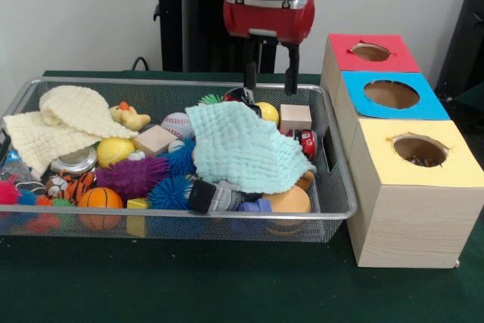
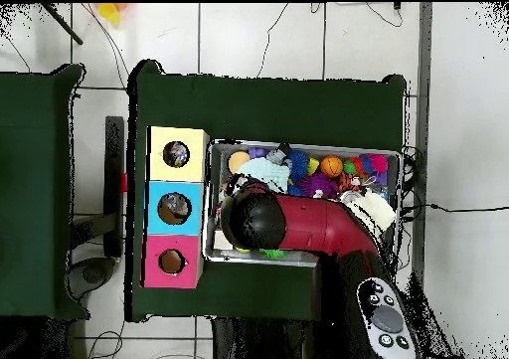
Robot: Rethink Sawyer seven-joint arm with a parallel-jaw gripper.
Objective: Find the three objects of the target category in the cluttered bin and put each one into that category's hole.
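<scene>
Target category was not identifiable. Wire bin (image 1: 333, 209) was full of mixed clutter: purple spiky ball (image 1: 130, 176), blue spiky ball (image 1: 170, 193), small basketball (image 1: 100, 198), baseball (image 1: 176, 124), yellow ball (image 1: 114, 150), two wooden blocks (image 1: 295, 117), rubber duck (image 1: 128, 116). A mint cloth (image 1: 242, 147) lay over the middle; a cream cloth (image 1: 64, 120) covered the front view's left end. Gripper (image 1: 271, 81) hung over the bin's far edge, fingers apart, holding nothing. Just beside the bin stood the sorting box, with red (image 1: 370, 52), blue (image 1: 391, 94) and yellow (image 1: 420, 150) holes.
</scene>
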